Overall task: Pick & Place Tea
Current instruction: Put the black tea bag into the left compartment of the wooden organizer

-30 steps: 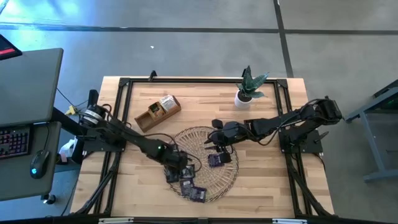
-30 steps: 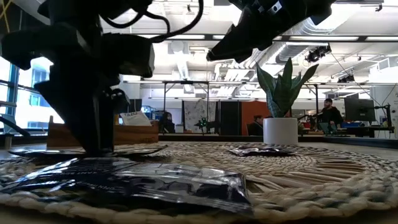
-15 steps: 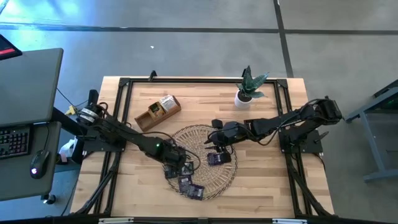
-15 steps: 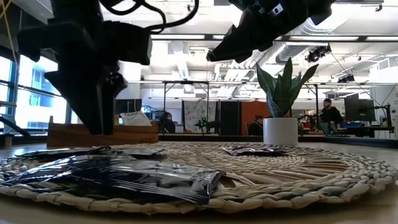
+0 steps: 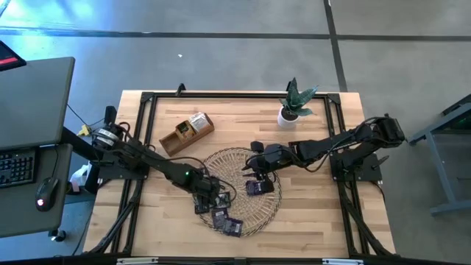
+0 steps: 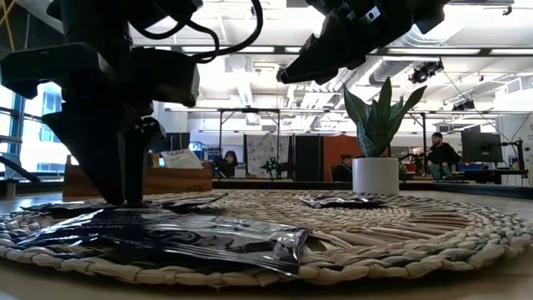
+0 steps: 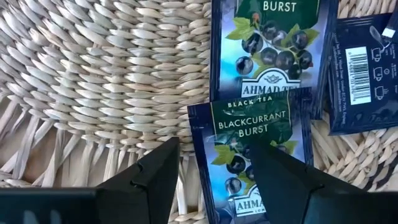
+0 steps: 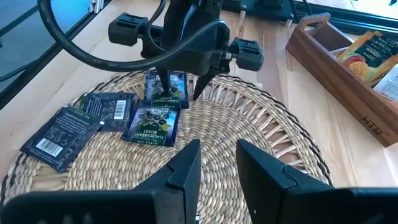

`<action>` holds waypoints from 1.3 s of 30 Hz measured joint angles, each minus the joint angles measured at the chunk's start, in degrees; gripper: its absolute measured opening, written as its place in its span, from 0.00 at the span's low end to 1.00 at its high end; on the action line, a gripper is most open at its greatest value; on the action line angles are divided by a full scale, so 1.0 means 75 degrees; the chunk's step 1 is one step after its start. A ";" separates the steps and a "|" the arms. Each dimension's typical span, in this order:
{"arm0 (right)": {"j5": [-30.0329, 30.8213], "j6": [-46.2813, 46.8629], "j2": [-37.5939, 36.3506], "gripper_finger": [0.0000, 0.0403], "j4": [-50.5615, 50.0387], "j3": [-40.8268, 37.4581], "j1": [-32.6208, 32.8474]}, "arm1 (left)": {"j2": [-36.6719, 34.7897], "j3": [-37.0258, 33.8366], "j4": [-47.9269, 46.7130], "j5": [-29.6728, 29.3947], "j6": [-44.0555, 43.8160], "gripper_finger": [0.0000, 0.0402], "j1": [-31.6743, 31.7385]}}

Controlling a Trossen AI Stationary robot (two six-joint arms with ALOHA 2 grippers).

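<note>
Several dark tea sachets (image 5: 220, 217) lie flat on the round wicker tray (image 5: 235, 165), toward its near left. My left gripper (image 5: 210, 200) points down over them, open. In the left wrist view one finger (image 7: 155, 177) stands over bare wicker beside a "Blackcurrant Burst" sachet (image 7: 255, 140), and the other finger (image 7: 283, 177) stands over that sachet. Another dark sachet (image 5: 255, 188) lies on the tray's right part. My right gripper (image 8: 217, 163) hangs open above the tray (image 8: 249, 124), with nothing between its fingers. My left gripper comes from above, with its fingertips (image 6: 125, 198) down at the level of the sachets on the tray. Its open fingers straddle one side edge of the Blackcurrant sachet (image 7: 198, 155). I cannot tell whether they touch the sachet or the wicker.
A brown wooden compartment box (image 5: 186, 132) holding light-coloured sachets stands at the far left of the table. A white pot with a green plant (image 5: 293, 107) stands at the far right. Bare wood lies around the tray.
In the low view my left gripper has risen a little off the tray and come back down at nearly the same place, still open. The dark sachet nearest the tray's front edge has shifted slightly.
</note>
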 joint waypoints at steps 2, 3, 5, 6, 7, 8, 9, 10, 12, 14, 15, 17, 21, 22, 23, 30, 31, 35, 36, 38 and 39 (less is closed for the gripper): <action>-0.0002 0.0000 0.0000 0.25 0.0000 0.0000 0.0000 | -0.0002 0.0000 0.0000 0.0006 0.0004 0.48 0.0000; -0.0003 0.0000 0.0000 0.25 0.0000 0.0000 0.0000 | 0.0000 0.0000 0.0004 0.0013 0.0006 0.48 0.0000; 0.0000 0.0000 0.0000 0.25 0.0000 0.0000 0.0000 | -0.0003 -0.0003 0.0009 0.0070 0.0003 0.47 0.0003; 0.0000 0.0000 0.0000 0.25 0.0000 0.0000 0.0000 | -0.0003 -0.0003 0.0003 0.0149 0.0003 0.46 0.0003; 0.0000 0.0000 0.0000 0.25 0.0000 0.0000 0.0000 | -0.0001 -0.0003 0.0000 0.0288 0.0003 0.44 0.0006; 0.0000 0.0000 0.0000 0.25 0.0000 0.0000 0.0000 | 0.0071 -0.0003 0.0049 0.0479 0.0012 0.41 0.0013; 0.0000 0.0000 0.0000 0.25 0.0000 0.0000 0.0000 | 0.0175 0.0012 0.0151 0.0719 0.0062 0.37 0.0080; 0.0000 0.0000 0.0000 0.25 -0.0003 0.0000 0.0000 | 0.0263 0.0027 0.0272 0.1013 0.0117 0.33 0.0133; 0.0000 0.0000 0.0000 0.25 0.0000 0.0000 0.0000 | 0.0303 0.0029 0.0312 0.1400 0.0152 0.23 0.0173; 0.0000 0.0000 0.0000 0.25 0.0000 0.0000 0.0000 | 0.0303 0.0015 0.0338 0.1461 0.0180 0.13 0.0248; 0.0000 0.0001 0.0000 0.25 0.0000 0.0000 0.0000 | 0.0312 0.0015 0.0338 0.1512 0.0181 0.07 0.0304; 0.0000 0.0000 0.0000 0.25 -0.0001 0.0000 0.0000 | 0.0318 0.0017 0.0318 0.1558 0.0109 0.02 0.0423; 0.0000 0.0001 0.0000 0.25 -0.0005 0.0000 0.0000 | -0.0136 -0.0012 0.0016 0.1097 -0.0015 0.05 0.0496; 0.0000 0.0002 0.0000 0.25 -0.0005 0.0000 0.0000 | -0.0237 -0.0007 0.0095 0.0983 -0.0018 0.05 0.0495; 0.0000 0.0000 0.0000 0.25 -0.0006 0.0000 0.0000 | -0.0298 0.0028 0.0139 0.0818 -0.0026 0.04 0.0495; -0.0427 -0.0235 0.0127 0.25 0.0466 0.0000 -0.0001 | -0.0943 0.0025 -0.0479 0.0149 -0.0588 0.02 0.0493; -0.0614 -0.0245 0.0221 0.25 0.0673 0.0000 0.0009 | -0.0960 0.0017 -0.0564 0.0140 -0.0597 0.03 0.0495; -0.1024 -0.0148 0.0871 0.25 0.1702 0.0000 0.0074 | -0.0973 0.0017 -0.0825 0.0142 -0.0629 0.06 0.0493; -0.1024 -0.0134 0.1054 0.25 0.1857 0.0016 0.0082 | -0.0973 0.0017 -0.0922 0.0178 -0.0625 0.08 0.0493; -0.1017 -0.0137 0.1431 0.25 0.1877 0.0138 0.0075 | -0.0973 0.0017 -0.1046 0.0238 -0.0611 0.13 0.0493; -0.1008 -0.0130 0.1612 0.25 0.1828 0.0198 0.0073 | -0.0964 0.0017 -0.1081 0.0250 -0.0609 0.15 0.0493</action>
